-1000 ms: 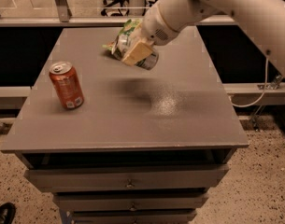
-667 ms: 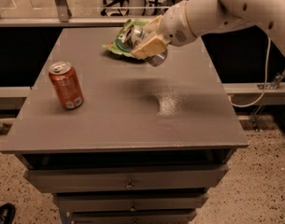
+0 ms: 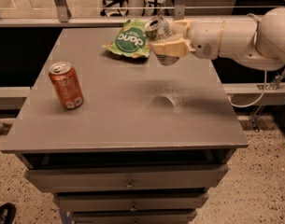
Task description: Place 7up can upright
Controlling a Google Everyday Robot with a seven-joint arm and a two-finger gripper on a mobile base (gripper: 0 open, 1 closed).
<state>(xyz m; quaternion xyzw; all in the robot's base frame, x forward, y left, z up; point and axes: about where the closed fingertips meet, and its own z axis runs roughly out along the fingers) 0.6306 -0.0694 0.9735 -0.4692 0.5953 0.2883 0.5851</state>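
Observation:
The 7up can point(image 3: 158, 31) is a silvery can with its silver top turned up and to the left. It is held tilted in the air above the back right of the grey table point(image 3: 123, 120). My gripper point(image 3: 166, 37) comes in from the right on a white arm and is shut on the can, with cream-coloured fingers point(image 3: 172, 47) around its body. The can's middle is hidden by the fingers.
An orange-red soda can point(image 3: 66, 85) stands upright at the table's left. A green crinkled snack bag point(image 3: 129, 39) lies at the back middle, just left of the gripper. Drawers sit under the tabletop. A railing runs behind the table.
The arm has swung up and to the right, lifting the can higher with the gripper now pointing left. The can's top has turned more upward. The orange can and bag have not moved.

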